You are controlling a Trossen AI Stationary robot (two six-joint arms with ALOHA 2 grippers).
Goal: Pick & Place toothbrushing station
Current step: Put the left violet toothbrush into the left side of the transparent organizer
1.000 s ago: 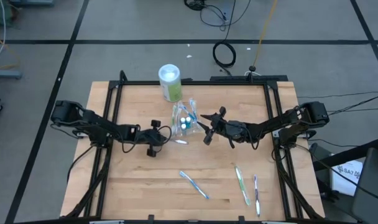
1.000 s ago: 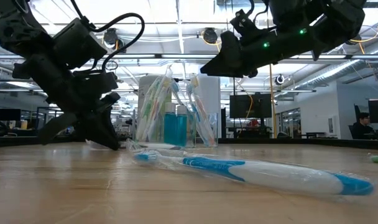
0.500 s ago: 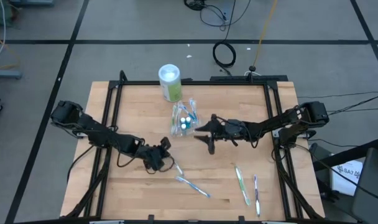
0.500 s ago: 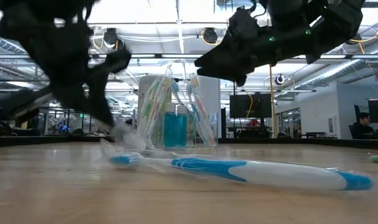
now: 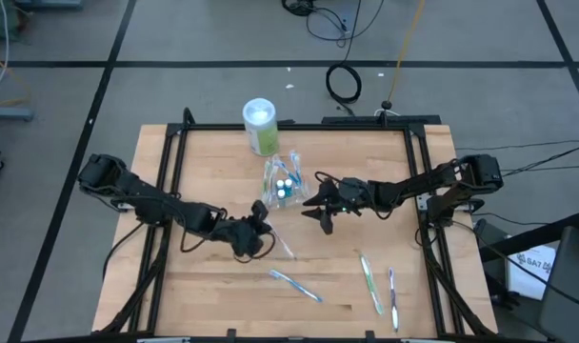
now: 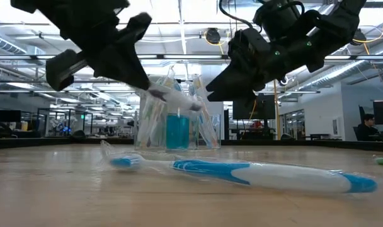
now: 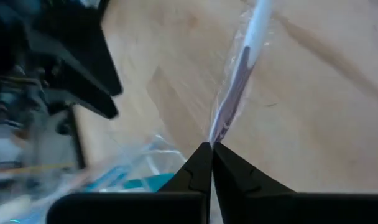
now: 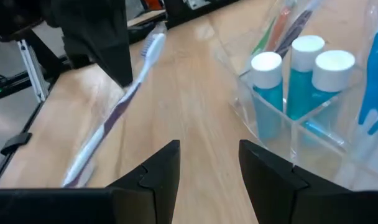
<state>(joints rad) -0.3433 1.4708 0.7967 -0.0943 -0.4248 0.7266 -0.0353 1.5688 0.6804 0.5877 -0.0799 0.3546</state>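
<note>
Overhead looks straight down, low looks level, wrists close-up

**Both arms reaching inward, grippers off the surface**

Left dark arm stretches from the table's left edge toward centre. Left gripper (image 5: 258,232) sits raised, its dark fingers (image 7: 195,171) pinched together on a thin wrapped stick. Right dark arm extends from the right edge. Right gripper (image 5: 320,203) hovers with fingers (image 8: 158,174) parted, holding nothing.
</note>
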